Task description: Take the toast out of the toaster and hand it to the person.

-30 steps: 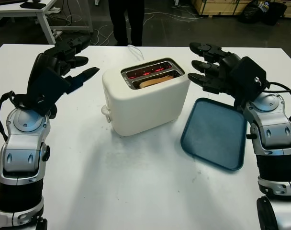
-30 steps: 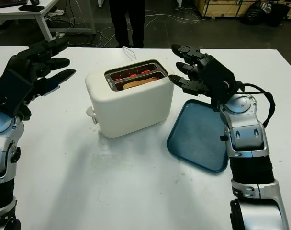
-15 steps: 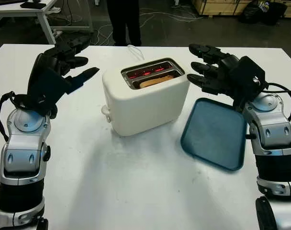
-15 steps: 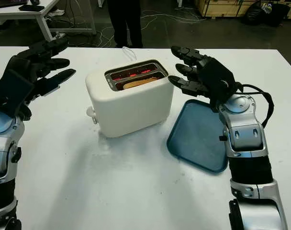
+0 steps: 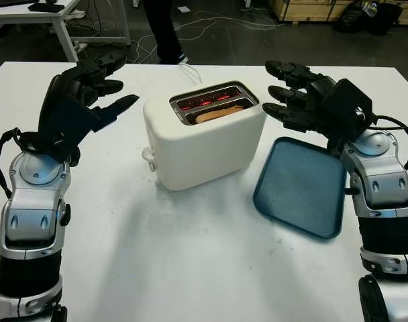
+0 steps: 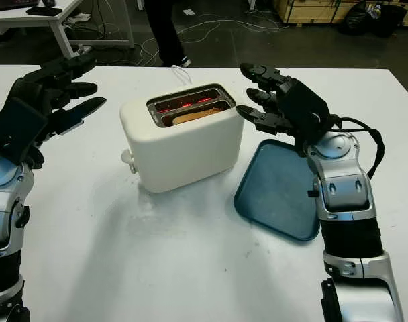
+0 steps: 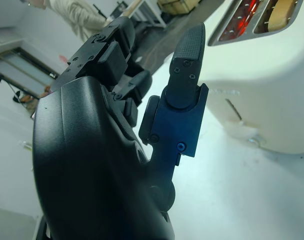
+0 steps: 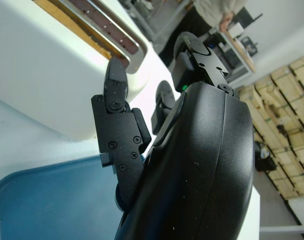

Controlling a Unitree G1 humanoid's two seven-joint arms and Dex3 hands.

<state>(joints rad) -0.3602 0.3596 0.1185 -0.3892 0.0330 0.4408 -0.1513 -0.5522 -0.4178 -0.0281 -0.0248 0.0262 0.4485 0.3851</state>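
Browned toast slice (image 5: 219, 113) sits low in the near slot of the cream plastic toaster (image 5: 204, 144), elements glowing red, so right hand (image 5: 304, 104) and left hand (image 5: 90, 90) flank it open, holding nothing, seemingly poised to reach.

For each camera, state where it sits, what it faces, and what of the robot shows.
Left and right eye views: on the head, looking down at the table with the toaster, toast and tray; both arms show.
Left wrist view: beside the open left hand, facing the toaster's side.
Right wrist view: beside the open right hand, above the tray, facing the toaster.
All views share the toaster.
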